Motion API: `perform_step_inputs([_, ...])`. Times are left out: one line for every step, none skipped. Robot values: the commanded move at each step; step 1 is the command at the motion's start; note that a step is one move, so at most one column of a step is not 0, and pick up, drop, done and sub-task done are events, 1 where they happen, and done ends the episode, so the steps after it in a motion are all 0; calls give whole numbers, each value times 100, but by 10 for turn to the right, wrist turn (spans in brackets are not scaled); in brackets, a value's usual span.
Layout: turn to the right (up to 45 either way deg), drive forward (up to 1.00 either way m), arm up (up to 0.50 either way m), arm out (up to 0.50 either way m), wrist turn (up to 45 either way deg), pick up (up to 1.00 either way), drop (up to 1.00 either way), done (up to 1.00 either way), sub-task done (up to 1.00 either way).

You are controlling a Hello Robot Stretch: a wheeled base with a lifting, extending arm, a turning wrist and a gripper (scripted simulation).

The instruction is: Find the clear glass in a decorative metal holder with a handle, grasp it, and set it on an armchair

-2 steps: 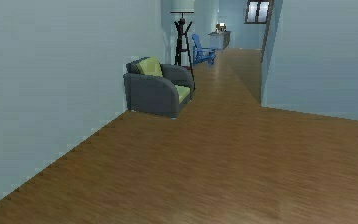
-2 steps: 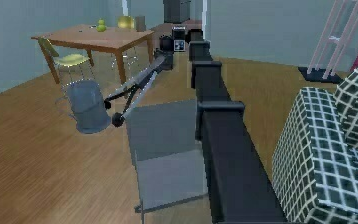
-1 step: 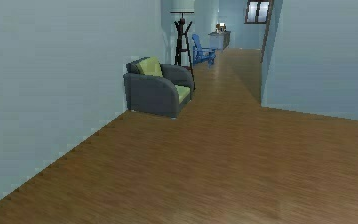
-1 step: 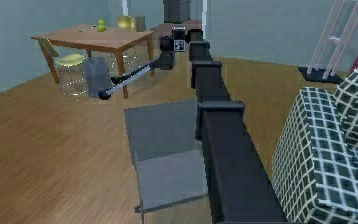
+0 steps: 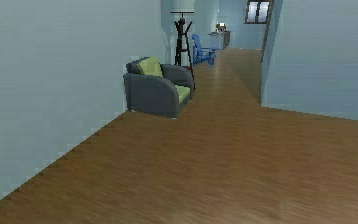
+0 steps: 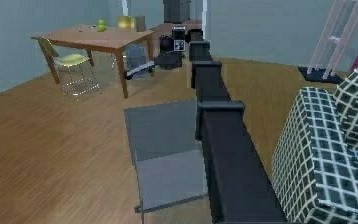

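Armchair (image 5: 159,86) ahead — grey, green-cushioned; wooden floor (image 5: 217,150)

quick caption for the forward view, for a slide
Dark grey armchair with green cushions beside a pale blue wall on a wooden floor, black coat stand behind.

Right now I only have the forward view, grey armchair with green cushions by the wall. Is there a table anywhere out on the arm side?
Observer: Yes, a wooden table stands at the arm side view's upper left.
Operator: Anything on it?
Observer: Small yellow and green things near its far end, too small to name.
Operator: Does the hand hold anything?
Observer: I cannot tell. The hand lies against dark shapes beside the table.
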Motion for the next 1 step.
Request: perform_step_inputs([0,0,0,0,360,0,0,0,0])
